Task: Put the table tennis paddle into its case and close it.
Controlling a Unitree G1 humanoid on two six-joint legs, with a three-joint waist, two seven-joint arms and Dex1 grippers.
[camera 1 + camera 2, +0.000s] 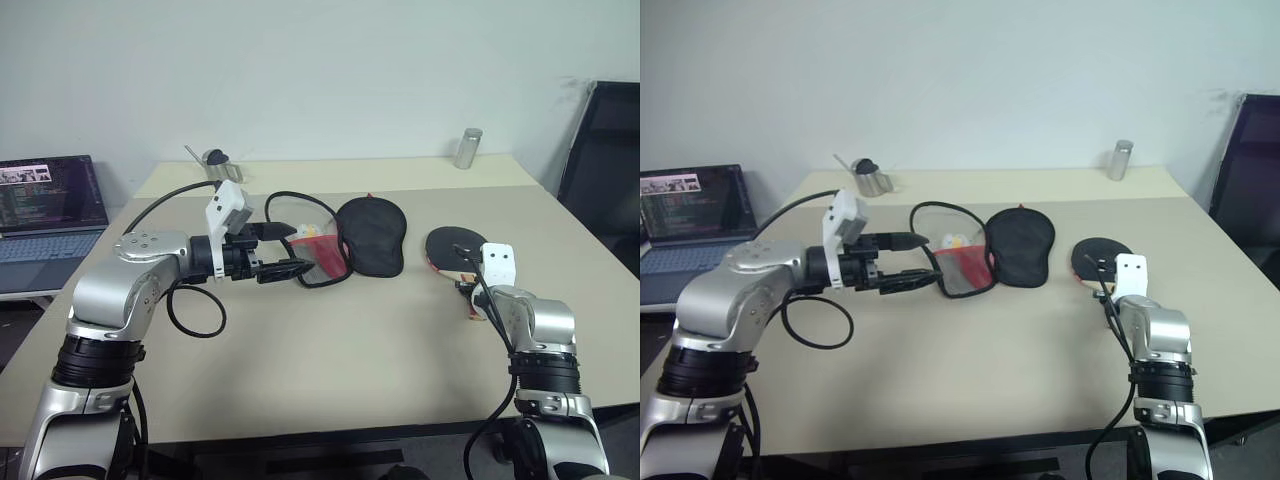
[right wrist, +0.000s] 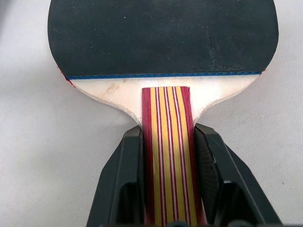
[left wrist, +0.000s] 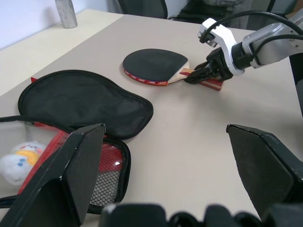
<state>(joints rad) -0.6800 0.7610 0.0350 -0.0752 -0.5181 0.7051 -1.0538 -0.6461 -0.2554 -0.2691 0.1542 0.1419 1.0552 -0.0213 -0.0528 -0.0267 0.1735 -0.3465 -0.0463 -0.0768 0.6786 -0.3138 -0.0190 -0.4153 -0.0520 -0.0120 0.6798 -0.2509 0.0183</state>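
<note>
Counting one paddle [image 2: 161, 42], one case [image 1: 372, 233].

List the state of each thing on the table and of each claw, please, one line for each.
Black rubber-faced table tennis paddle with striped wooden handle: lying flat on the table, handle between the right claw's fingers.
Black fabric zip case: unzipped, flap spread open, lying flat.
Yellow-white plush charm: inside the open case.
Left claw: open, holding nothing.
Right claw: shut on the paddle's handle.
</note>
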